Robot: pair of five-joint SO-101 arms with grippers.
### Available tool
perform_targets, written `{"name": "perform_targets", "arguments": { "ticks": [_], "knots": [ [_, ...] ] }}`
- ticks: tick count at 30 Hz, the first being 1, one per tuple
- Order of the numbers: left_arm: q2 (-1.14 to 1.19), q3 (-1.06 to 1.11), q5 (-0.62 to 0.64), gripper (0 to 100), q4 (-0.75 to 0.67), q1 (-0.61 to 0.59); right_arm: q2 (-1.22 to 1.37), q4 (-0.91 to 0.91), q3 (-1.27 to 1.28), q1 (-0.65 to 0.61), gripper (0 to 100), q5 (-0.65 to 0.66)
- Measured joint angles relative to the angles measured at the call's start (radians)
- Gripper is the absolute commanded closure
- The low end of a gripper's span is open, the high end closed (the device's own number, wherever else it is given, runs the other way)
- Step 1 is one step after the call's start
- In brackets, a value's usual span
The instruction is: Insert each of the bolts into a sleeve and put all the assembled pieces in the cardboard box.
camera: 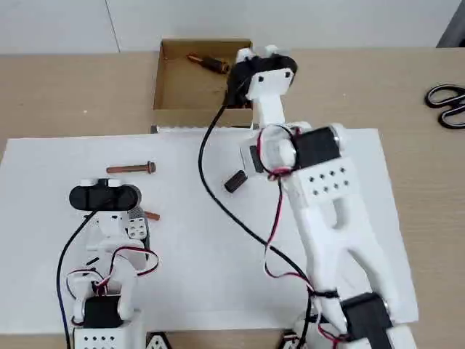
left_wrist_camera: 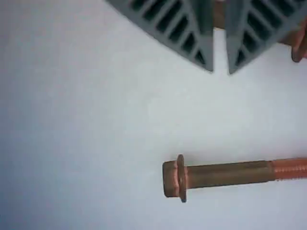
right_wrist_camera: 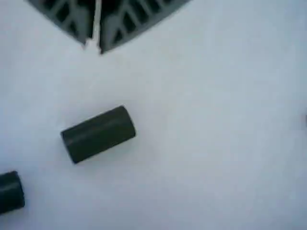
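A copper bolt [camera: 131,169] [left_wrist_camera: 230,175] lies loose on the white sheet, just ahead of my left gripper [camera: 143,220] [left_wrist_camera: 219,67]. That gripper is nearly shut above a second bolt [camera: 152,215] [left_wrist_camera: 218,17], which crosses behind its grey fingers. A black sleeve [camera: 235,180] [right_wrist_camera: 98,134] lies on its side near the sheet's middle. My right gripper [camera: 254,160] [right_wrist_camera: 94,47] hangs close above it, shut and holding nothing. The end of another dark sleeve [right_wrist_camera: 9,191] shows at the picture's edge. The cardboard box [camera: 182,91] stands at the back with one assembled piece [camera: 207,62] inside.
The white sheet [camera: 189,254] covers the wooden table between the two arms. Scissors [camera: 447,105] lie at the far right edge of the table. A black cable [camera: 218,196] trails across the sheet from the right arm.
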Motion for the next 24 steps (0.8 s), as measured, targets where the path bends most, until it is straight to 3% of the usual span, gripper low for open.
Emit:
{"name": "perform_targets", "arguments": {
  "ticks": [5,9,15,21,24],
  "knots": [
    [0.0,0.0,-0.003,99,0.0,-0.008,0.157,-0.029,0.0,0.002,99.4,-0.365],
    [0.0,0.0,-0.002,99,0.0,-0.008,0.249,-0.074,0.0,0.0,99.4,-0.555],
    [0.0,0.0,-0.002,99,0.0,-0.008,0.284,-0.155,0.0,0.0,98.9,-0.629],
    [0.0,0.0,-0.002,99,0.0,-0.008,0.287,-0.175,0.0,-0.061,77.4,-0.632],
    [0.0,0.0,-0.002,99,0.0,-0.008,0.287,-0.181,0.0,-0.078,74.5,-0.632]
  ]
}}
